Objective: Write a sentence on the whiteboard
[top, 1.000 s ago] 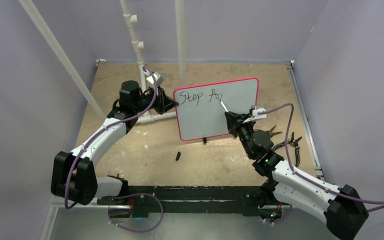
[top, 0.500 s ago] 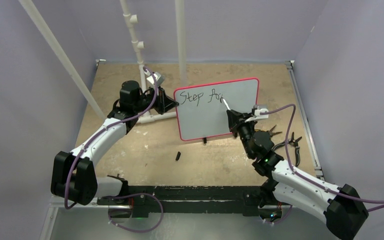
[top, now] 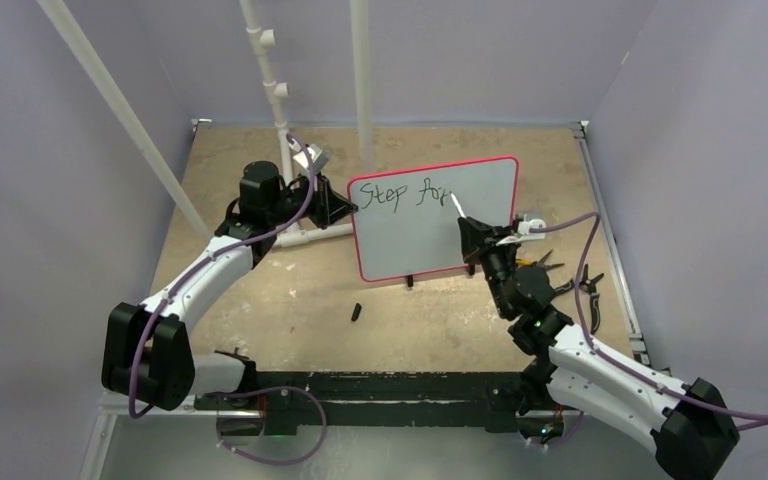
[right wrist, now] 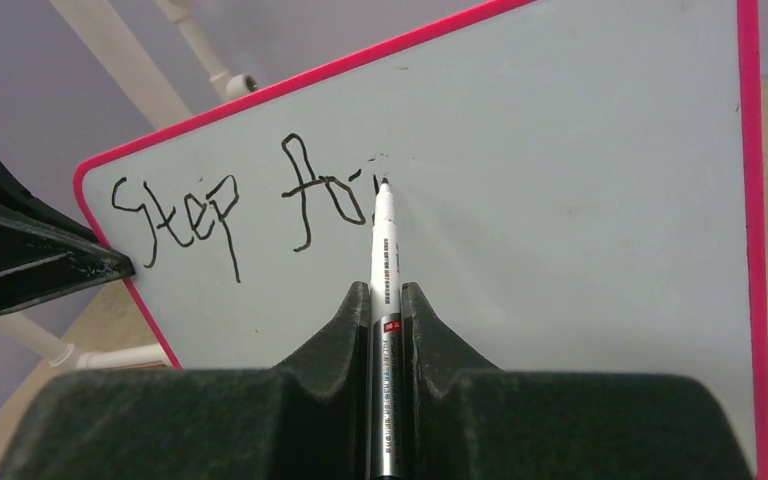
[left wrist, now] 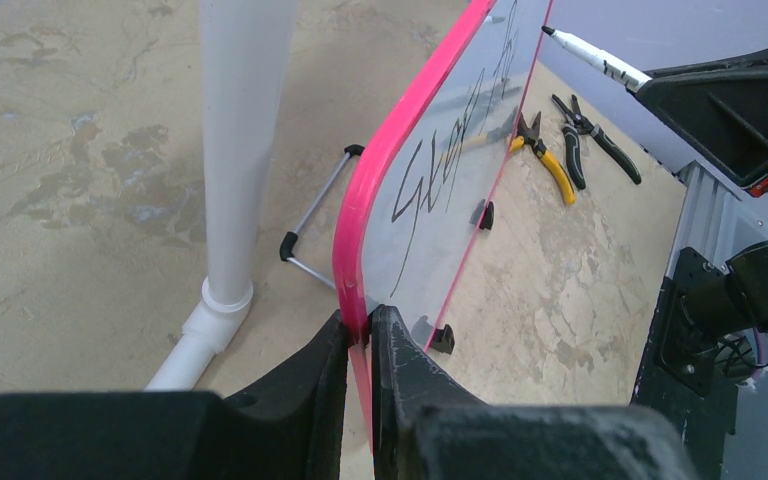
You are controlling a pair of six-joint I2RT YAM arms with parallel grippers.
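The whiteboard (top: 430, 225) with its pink-red frame stands tilted on the table; it also shows in the left wrist view (left wrist: 460, 150) and the right wrist view (right wrist: 560, 200). The sentence (top: 400, 193) on it reads "Step for" in black, with the last letter partial (right wrist: 230, 205). My left gripper (top: 345, 208) is shut on the board's left edge (left wrist: 358, 325). My right gripper (top: 472, 230) is shut on a white marker (right wrist: 385, 250), its black tip (right wrist: 384, 183) just off the board by the last letter; the marker also shows in the left wrist view (left wrist: 590, 58).
A white PVC pipe stand (top: 280, 100) rises behind the board's left side, its base (left wrist: 210, 320) near my left gripper. Pliers (top: 585, 285) lie on the table at the right (left wrist: 560, 150). A small black cap (top: 356, 312) lies in front of the board.
My right gripper has shifted a little to the right along the board with the marker, and the stroke after "fo" has grown. The left arm and the board have not moved.
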